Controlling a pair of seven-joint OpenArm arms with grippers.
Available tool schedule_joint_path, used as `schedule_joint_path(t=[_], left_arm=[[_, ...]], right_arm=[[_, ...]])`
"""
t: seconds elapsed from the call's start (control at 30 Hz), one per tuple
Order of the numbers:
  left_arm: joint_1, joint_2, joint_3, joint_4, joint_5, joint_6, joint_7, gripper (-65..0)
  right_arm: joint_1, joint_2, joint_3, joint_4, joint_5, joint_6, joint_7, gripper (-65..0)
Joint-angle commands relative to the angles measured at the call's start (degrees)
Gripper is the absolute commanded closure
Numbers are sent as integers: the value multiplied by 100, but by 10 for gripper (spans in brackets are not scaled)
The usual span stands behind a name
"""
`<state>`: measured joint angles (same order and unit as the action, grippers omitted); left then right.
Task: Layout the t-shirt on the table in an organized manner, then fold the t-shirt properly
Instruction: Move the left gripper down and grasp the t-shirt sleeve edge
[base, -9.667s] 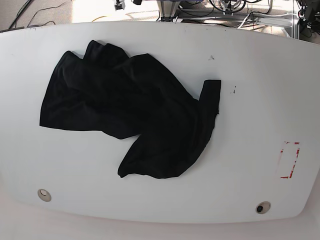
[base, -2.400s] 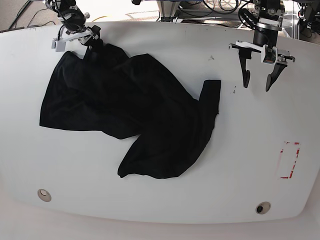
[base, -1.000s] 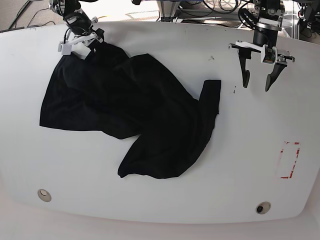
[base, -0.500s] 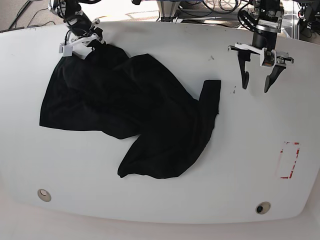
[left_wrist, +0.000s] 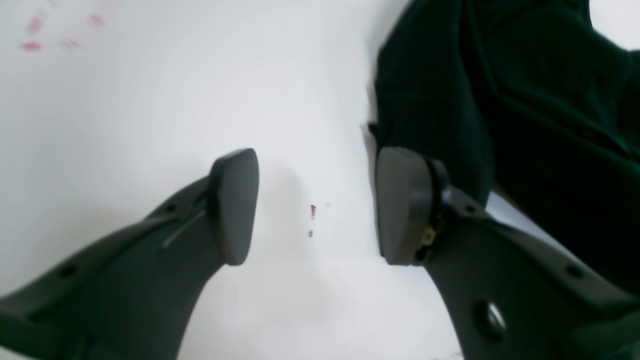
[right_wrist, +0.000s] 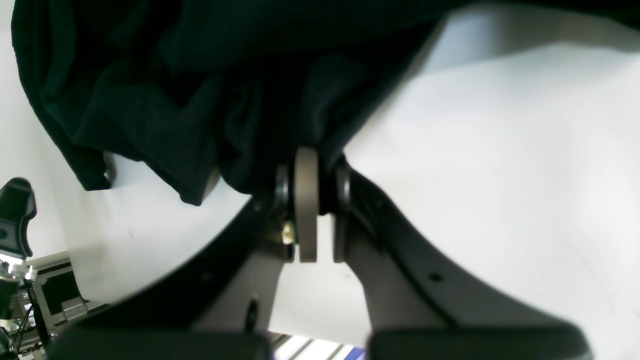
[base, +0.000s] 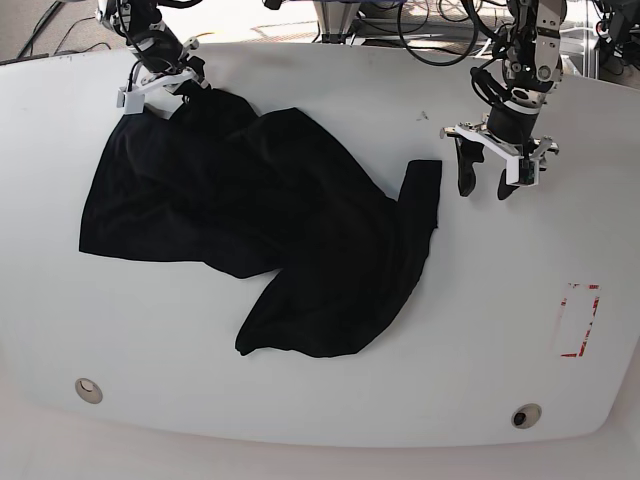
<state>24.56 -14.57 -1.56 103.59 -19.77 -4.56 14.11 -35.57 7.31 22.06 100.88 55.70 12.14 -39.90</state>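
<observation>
Crumpled black t-shirt (base: 260, 220) is spread across the middle and left of the white surface (base: 330, 420) in the base view. Its far left corner is pinched by the right claw (right_wrist: 314, 190), whose jaws are clenched on a bunch of the cloth. The left claw (base: 488, 185) is held released, with jaws spread apart, just beside the shirt's right edge; nothing is gripped between them, and small red specks (left_wrist: 312, 220) are seen on the bare surface below. A red dashed rectangle (base: 578, 320) is marked well apart, near the right edge.
</observation>
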Motion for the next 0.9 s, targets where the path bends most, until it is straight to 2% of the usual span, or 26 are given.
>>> schedule_joint_path(t=[0.0,0.23,0.47,0.87], left_arm=[[-157,-33,-33,-104,-199,-208,79,-358],[-174,-25,2,-306,-551,-305,361,-358],[-174,-25,-15,-429,-999,-542,1029,-358],[-341,-7,46,-939,-1034,-885,1125,-358]], right_arm=[[-25,47,22,123,69,74,56,0],[-25,47,22,123,69,74,56,0],[-25,47,22,123,69,74,56,0],[-25,47,22,123,78,74,56,0]])
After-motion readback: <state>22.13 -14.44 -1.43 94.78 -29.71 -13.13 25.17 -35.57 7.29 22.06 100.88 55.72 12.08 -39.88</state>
